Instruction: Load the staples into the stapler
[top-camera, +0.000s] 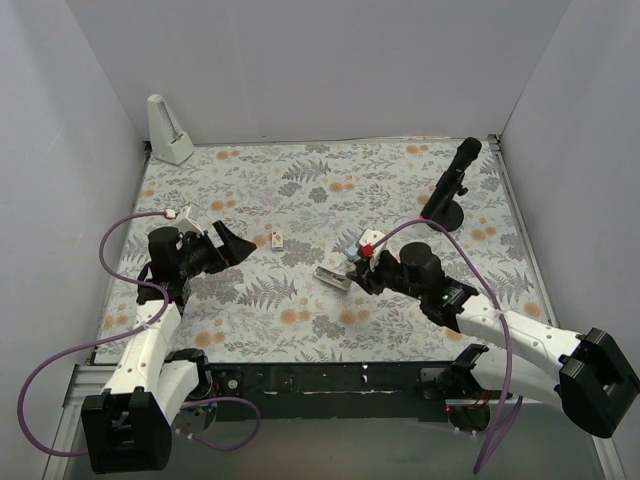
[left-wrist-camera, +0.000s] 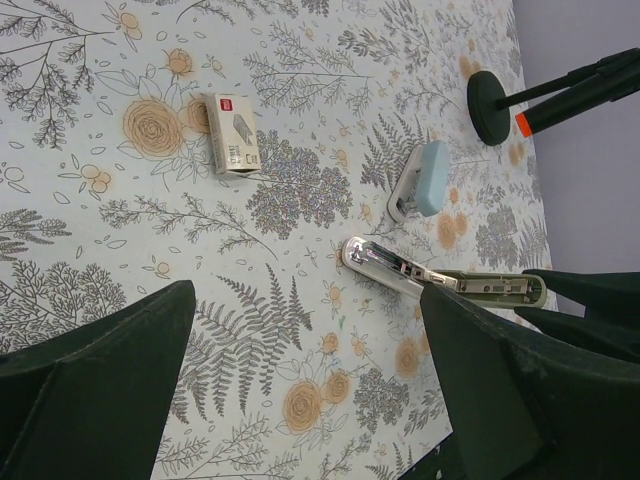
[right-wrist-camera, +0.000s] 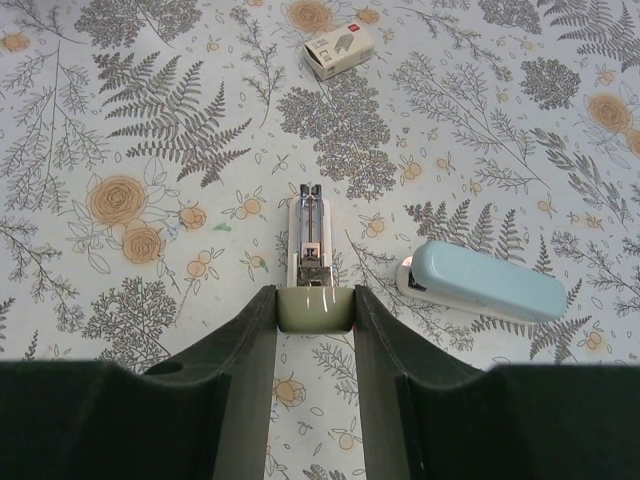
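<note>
The left fingers (left-wrist-camera: 100, 370) are spread wide and hold nothing above the floral tabletop (top-camera: 400, 180). The small beige-white cardboard staple box (left-wrist-camera: 232, 132) lies flat just to their right, nearer this arm than the other, with its long axis running near to far. A grasp would likely turn on that, closing across the box's narrow width. Further right, the right fingers (right-wrist-camera: 240, 360) pinch one end of an olive-gold bar (right-wrist-camera: 315, 312), and its silver-railed end points left. The light-blue oblong stapler (right-wrist-camera: 490, 285) lies free on the tabletop just beyond the bar's far side, not touching it.
</note>
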